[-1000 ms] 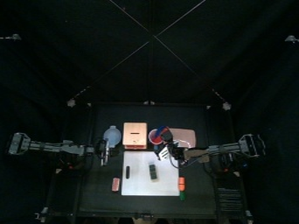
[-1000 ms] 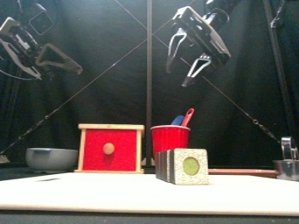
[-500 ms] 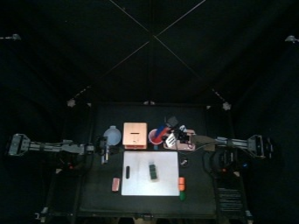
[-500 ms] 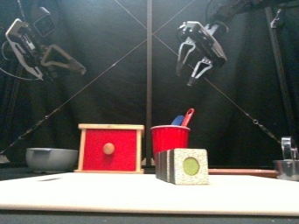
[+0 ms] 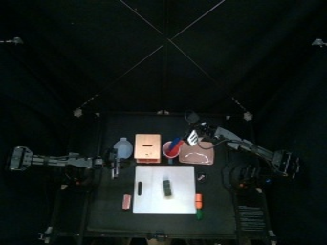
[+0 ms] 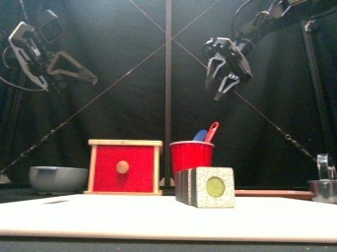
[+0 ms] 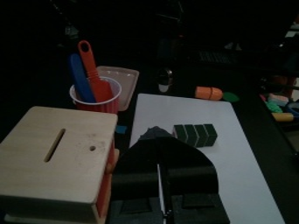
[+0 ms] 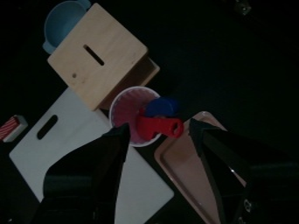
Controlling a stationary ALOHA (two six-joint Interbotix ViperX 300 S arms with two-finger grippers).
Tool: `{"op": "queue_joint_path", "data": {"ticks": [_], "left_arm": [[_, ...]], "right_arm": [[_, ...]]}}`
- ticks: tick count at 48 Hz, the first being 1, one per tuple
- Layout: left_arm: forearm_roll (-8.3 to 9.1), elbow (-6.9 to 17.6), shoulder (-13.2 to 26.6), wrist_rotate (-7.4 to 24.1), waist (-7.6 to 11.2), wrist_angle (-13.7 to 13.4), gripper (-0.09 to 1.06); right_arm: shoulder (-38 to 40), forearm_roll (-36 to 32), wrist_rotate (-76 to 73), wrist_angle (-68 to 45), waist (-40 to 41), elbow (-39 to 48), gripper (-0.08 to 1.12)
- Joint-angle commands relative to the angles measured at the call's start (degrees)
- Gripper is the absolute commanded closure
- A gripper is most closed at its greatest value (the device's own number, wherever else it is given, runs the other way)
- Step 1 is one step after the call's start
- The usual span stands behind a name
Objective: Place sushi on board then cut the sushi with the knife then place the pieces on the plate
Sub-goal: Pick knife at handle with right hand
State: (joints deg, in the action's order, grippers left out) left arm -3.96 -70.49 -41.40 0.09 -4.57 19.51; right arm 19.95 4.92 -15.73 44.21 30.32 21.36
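From above, the sushi roll lies on the white cutting board, while the right gripper hangs near the red cup and pink tray

From the front, the roll stands on the board, ahead of the cup

Left wrist: the left gripper has its fingers pressed together, empty, over the board

Right wrist: fingers spread wide, with the cup's knives showing between them

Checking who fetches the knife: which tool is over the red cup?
The right tool: it hangs above the red cup, while the left tool is away at the left.
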Motion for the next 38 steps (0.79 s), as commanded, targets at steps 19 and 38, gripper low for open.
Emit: {"op": "queue_joint_path", "data": {"ticks": [19,38], "left_arm": [[-0.35,1.67,0.18,0.0,-0.62,1.14,0.99],[-0.35,1.32,0.09,0.0,-0.88,1.14,0.99]], "right_arm": [[-11.6,18.46,21.18,16.7,10.2,-12.57,0.15],[-19.95,19.42,24.52,27.07,12.83,-17.58,0.15]]}}
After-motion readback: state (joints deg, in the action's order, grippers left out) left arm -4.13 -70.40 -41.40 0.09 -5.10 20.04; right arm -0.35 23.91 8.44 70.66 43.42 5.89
